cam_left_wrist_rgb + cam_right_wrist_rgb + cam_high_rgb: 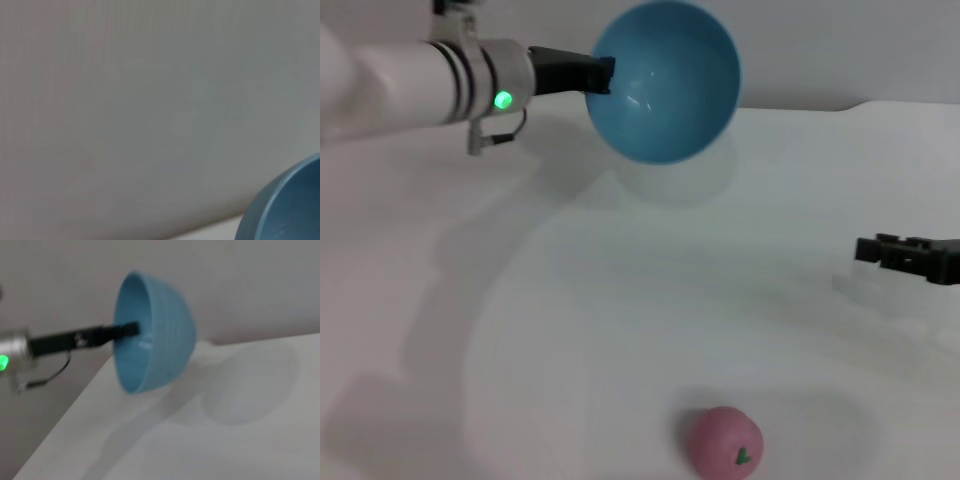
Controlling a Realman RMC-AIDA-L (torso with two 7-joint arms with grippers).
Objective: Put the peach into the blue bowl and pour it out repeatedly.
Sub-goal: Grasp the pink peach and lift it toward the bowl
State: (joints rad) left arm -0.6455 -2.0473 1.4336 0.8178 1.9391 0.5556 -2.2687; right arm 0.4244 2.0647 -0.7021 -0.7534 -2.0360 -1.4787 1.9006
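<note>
My left gripper [600, 75] is shut on the rim of the blue bowl [665, 82] and holds it lifted above the far part of the table, tipped on its side with the empty inside facing me. The bowl also shows in the right wrist view [152, 332], held by the left gripper [131, 330], and a piece of its outer wall shows in the left wrist view [285, 205]. The peach [723, 442], pink with a small green leaf mark, lies on the table near the front edge, far below the bowl. My right gripper [865, 248] hovers at the right side, away from both.
The white table [620, 300] spreads under everything, with a pale wall behind its far edge. The bowl's shadow falls on the table below it.
</note>
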